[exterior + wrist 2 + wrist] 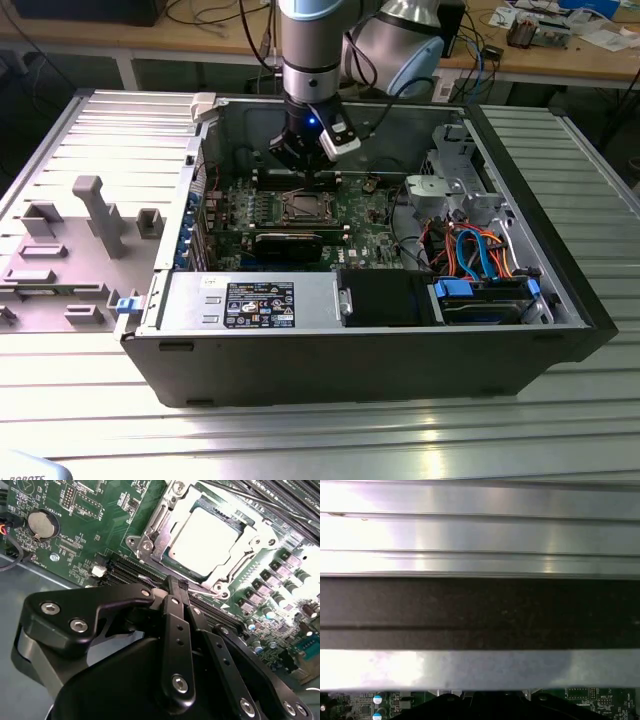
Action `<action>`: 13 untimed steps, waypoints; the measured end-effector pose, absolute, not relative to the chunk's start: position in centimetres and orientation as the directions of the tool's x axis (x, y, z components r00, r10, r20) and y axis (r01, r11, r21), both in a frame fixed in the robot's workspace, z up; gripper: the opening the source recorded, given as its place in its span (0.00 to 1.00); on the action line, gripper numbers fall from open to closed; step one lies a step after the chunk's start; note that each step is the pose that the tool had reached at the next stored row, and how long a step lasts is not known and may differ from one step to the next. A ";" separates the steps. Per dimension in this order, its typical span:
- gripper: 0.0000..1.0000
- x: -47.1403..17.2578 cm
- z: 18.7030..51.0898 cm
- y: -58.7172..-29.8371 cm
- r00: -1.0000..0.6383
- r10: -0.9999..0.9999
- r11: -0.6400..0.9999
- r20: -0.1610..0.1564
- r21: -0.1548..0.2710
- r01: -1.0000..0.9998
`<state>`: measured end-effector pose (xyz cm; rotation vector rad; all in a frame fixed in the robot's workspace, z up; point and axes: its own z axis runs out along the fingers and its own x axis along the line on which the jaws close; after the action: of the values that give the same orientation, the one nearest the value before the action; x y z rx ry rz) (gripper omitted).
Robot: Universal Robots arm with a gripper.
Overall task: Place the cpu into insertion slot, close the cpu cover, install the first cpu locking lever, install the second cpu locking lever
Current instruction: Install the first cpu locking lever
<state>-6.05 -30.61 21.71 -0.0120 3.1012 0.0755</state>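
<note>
Here, near to far:
Fingers: gripper closed, tips pressed together with nothing between them, in the second wrist view; low inside the open computer case in the exterior view.
Just at the tips: long black memory slots running across directly beneath them.
Just beyond the tips: insertion slot, its near silver rim close ahead of the fingers, apart from them.
In the slot: cpu, seated flat, pale metal top up, straight ahead of the fingertips.
Over the cpu: cpu cover, apparently lying down around the chip, window framing it.
Locking levers: thin rods along the socket sides; latched or not, cannot tell.
Key relation: socket straight out past the fingertips, near edge square to them.
Farther: green motherboard with coin battery off to one side.
Under all: ribbed metal worktop.
</note>
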 end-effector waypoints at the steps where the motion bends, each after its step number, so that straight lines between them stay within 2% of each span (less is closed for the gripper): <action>1: 0.11 -5.7 21.3 -30.6 -0.999 -0.007 0.999 -0.040 0.049 -0.009; 13: 0.11 -5.1 20.5 -30.6 -0.999 -0.007 0.999 -0.039 0.048 -0.009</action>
<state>-5.12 -30.61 20.50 -0.0121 3.1016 0.0742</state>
